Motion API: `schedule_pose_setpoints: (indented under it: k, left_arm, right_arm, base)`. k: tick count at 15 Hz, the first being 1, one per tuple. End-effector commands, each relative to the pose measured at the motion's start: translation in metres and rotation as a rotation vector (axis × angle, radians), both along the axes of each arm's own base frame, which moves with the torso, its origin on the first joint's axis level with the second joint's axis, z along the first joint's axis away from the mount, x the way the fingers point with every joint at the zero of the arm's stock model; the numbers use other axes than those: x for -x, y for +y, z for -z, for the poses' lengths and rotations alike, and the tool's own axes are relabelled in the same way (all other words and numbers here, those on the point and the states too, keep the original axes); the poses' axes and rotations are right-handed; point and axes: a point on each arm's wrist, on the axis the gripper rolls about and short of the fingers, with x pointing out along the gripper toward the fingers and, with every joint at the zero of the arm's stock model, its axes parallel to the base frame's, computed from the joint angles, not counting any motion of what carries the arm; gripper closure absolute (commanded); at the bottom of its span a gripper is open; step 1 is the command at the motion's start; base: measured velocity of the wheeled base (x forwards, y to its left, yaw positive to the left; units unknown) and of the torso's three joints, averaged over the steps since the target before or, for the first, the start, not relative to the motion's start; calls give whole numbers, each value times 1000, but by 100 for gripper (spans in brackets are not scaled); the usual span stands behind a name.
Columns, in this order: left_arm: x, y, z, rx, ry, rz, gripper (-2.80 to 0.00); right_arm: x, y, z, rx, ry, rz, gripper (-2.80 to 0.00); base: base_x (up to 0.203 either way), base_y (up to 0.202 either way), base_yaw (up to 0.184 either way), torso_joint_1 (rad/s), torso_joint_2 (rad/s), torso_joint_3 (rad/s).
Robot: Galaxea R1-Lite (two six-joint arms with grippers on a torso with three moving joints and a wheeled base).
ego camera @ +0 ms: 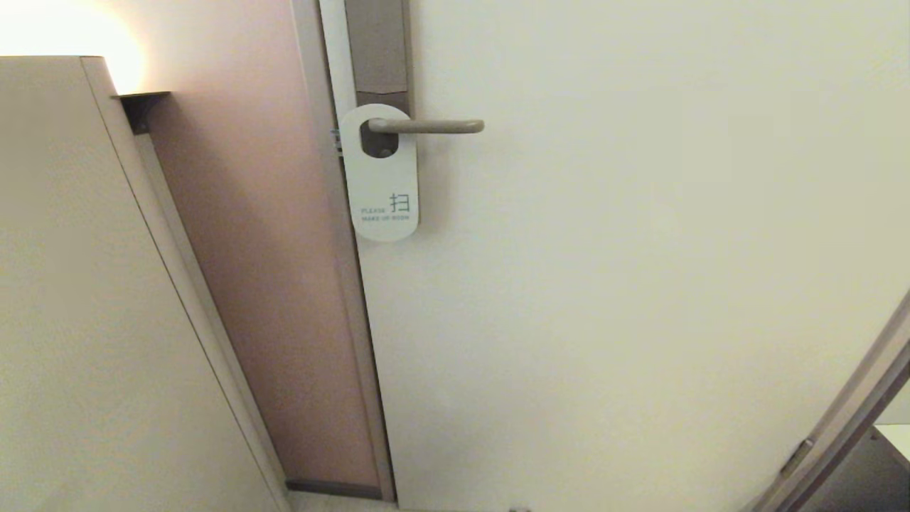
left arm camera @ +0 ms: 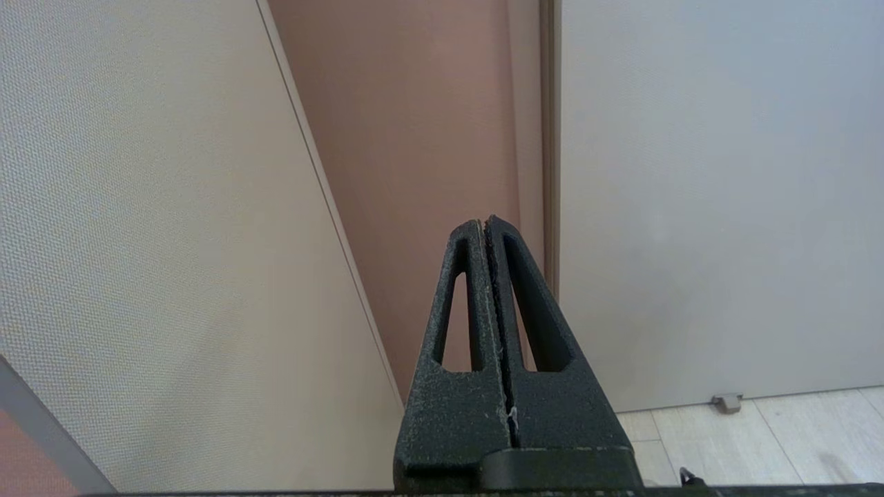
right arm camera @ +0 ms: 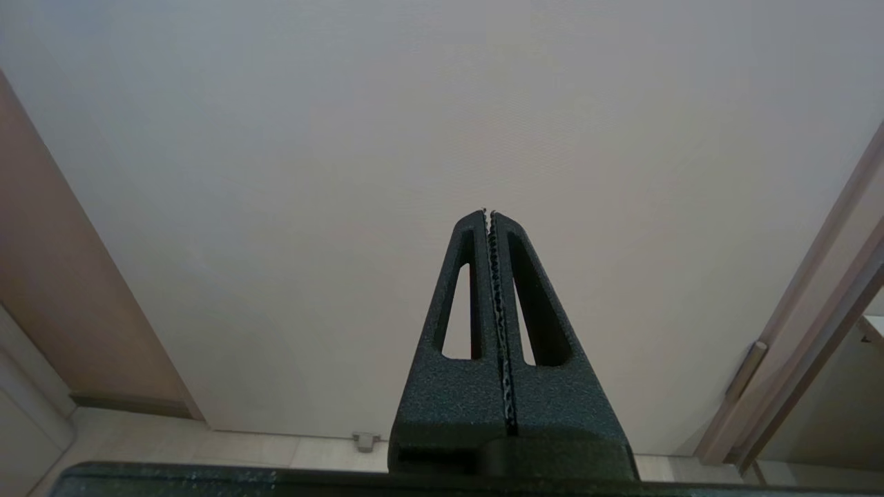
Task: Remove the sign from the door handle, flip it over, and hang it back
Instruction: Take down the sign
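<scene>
The sign [ego camera: 384,188] hangs on the door handle [ego camera: 426,126], its white face with blue text turned outward. The handle is a slim beige lever on a tall brown-grey plate [ego camera: 378,50] at the left edge of a white door [ego camera: 640,284]. Neither arm shows in the head view. My left gripper [left arm camera: 483,222] is shut with nothing in it, low down and pointing at the door frame. My right gripper [right arm camera: 489,212] is also shut and empty, low before the door panel. Neither wrist view shows the sign or the handle.
A pinkish wall strip [ego camera: 263,284] and a cream panel [ego camera: 71,320] stand left of the door. A lit lamp glows at the top left [ego camera: 71,28]. A door stop [right arm camera: 364,439] sits on the pale floor. Another door frame [ego camera: 839,427] angles in at the lower right.
</scene>
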Motion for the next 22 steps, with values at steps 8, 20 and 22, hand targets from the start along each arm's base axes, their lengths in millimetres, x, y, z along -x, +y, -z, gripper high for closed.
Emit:
schedule_pose_setpoints:
  k: [8, 20, 22]
  left_arm:
    - [0, 0, 0, 0, 0, -2, 0]
    - [0, 0, 0, 17, 0, -12, 0]
    - [0, 0, 0, 9, 0, -11, 0]
  right_arm:
    - [0, 0, 0, -1, 1, 0, 0]
    - [0, 0, 0, -1, 1, 0, 0]
    - [0, 0, 0, -1, 1, -1, 0]
  base:
    - [0, 0, 0, 0, 0, 0]
    - [0, 0, 0, 0, 0, 0]
    - [0, 0, 0, 0, 0, 0]
